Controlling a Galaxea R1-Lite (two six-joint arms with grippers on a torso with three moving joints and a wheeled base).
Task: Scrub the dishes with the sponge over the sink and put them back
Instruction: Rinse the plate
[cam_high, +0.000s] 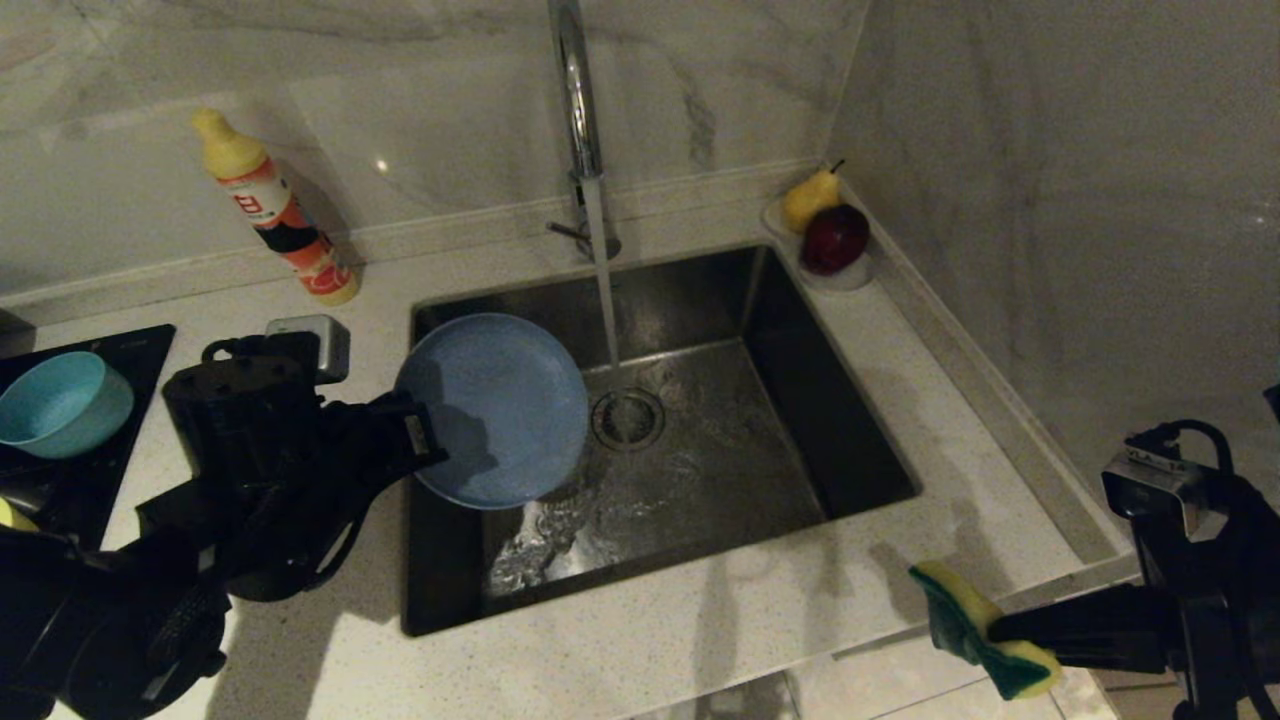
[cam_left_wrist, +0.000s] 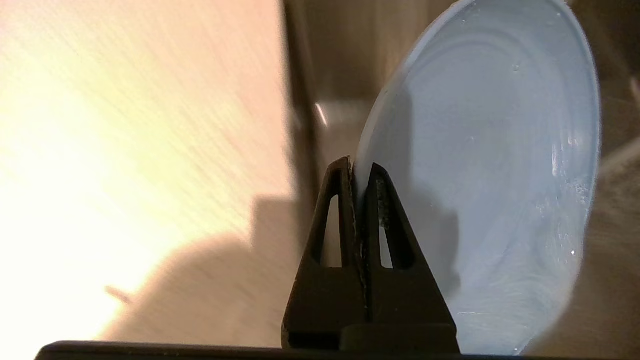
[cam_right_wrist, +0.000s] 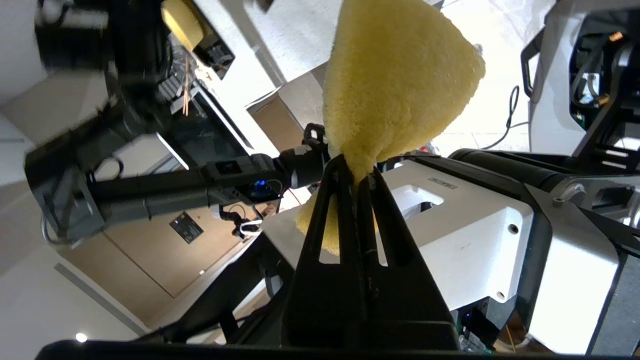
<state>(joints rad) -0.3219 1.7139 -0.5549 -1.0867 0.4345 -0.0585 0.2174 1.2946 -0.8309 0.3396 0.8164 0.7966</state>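
Note:
My left gripper (cam_high: 420, 430) (cam_left_wrist: 359, 170) is shut on the rim of the periwinkle-blue plate (cam_high: 495, 410) (cam_left_wrist: 480, 190), holding it tilted over the left part of the steel sink (cam_high: 700, 440). Water runs from the chrome faucet (cam_high: 575, 90) down to the drain, just right of the plate. At the counter's front right edge my right gripper (cam_high: 985, 630) (cam_right_wrist: 356, 172) is shut on the yellow and green sponge (cam_high: 975, 625) (cam_right_wrist: 395, 85), squeezing it. A teal-blue bowl (cam_high: 60, 403) sits on the dark hob at far left. The yellow bowl is barely in view.
A yellow-capped detergent bottle (cam_high: 275, 210) stands behind the sink at left. A small clear dish (cam_high: 835, 278) with a pear and a red apple sits in the back right corner. My left wrist's grey camera is by the sink's left rim.

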